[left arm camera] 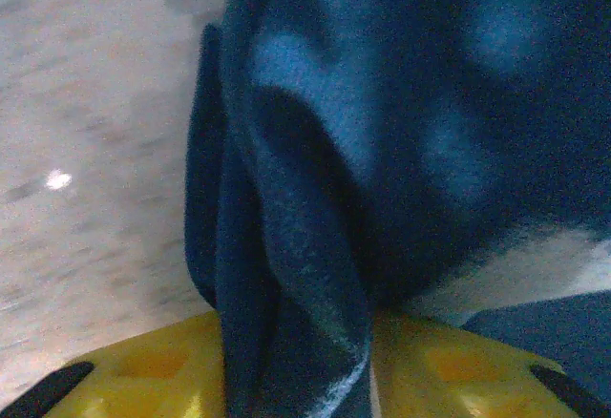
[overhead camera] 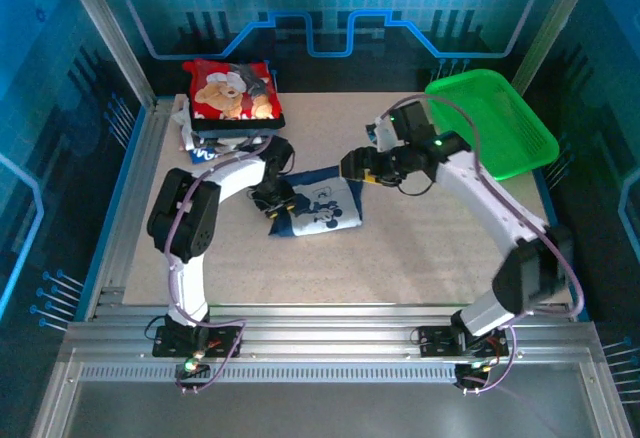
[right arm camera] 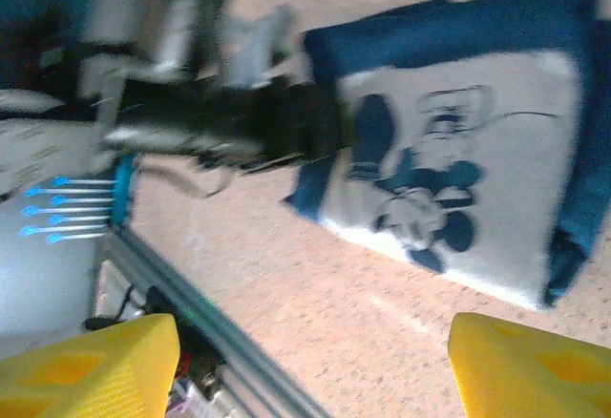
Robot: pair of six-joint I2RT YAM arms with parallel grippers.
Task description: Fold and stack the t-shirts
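Yellow-fingered, pinching the nine o'clock edge of the folded navy shirt [overhead camera: 318,206] at the centre of the table [overhead camera: 420,253] with the left gripper [overhead camera: 272,198]. Holding the right gripper [overhead camera: 352,166] wide and empty at its two o'clock. Risking spilling the fold open if hauling one-sidedly toward the red shirt [overhead camera: 232,90] at eleven o'clock.

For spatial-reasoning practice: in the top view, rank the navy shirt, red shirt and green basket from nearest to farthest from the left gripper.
1. Navy shirt: at the left gripper, table centre.
2. Red shirt: on the back-left pile.
3. Green basket: back right.
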